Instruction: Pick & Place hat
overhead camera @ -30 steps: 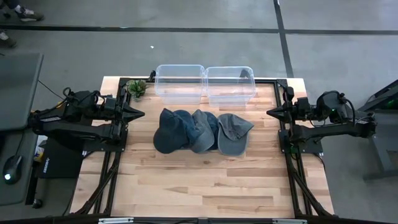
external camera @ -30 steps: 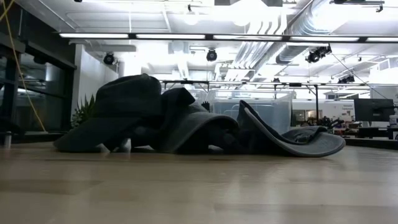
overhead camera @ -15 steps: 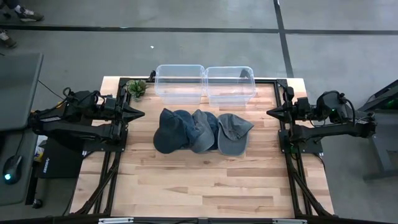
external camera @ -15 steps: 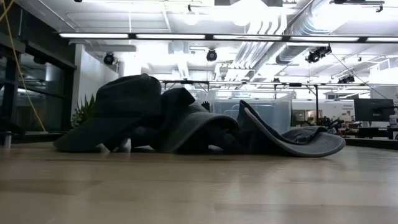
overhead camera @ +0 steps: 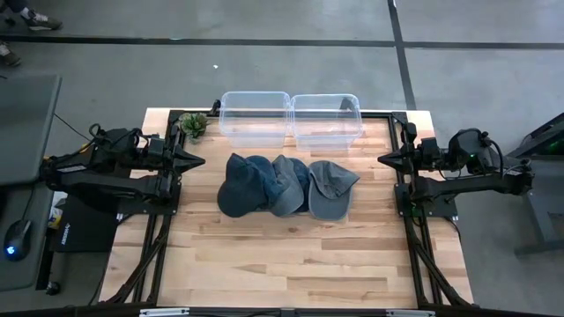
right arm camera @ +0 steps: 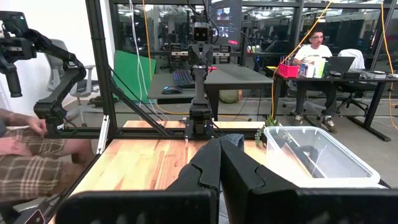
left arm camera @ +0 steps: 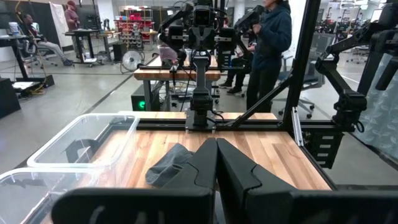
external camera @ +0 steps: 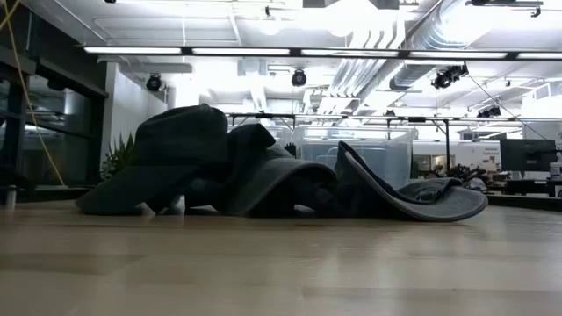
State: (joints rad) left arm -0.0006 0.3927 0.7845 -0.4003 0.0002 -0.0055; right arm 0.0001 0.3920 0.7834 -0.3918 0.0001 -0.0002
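Denim hats (overhead camera: 286, 185): overlapping row, left to right, mid-table.
Left gripper (overhead camera: 196, 161): clenched, empty, left of row.
Right gripper (overhead camera: 386, 159): clenched, empty, right of row.

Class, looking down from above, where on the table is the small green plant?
In the high view the small green plant sits at the table's far left corner, just left of the two clear bins, near the left arm.
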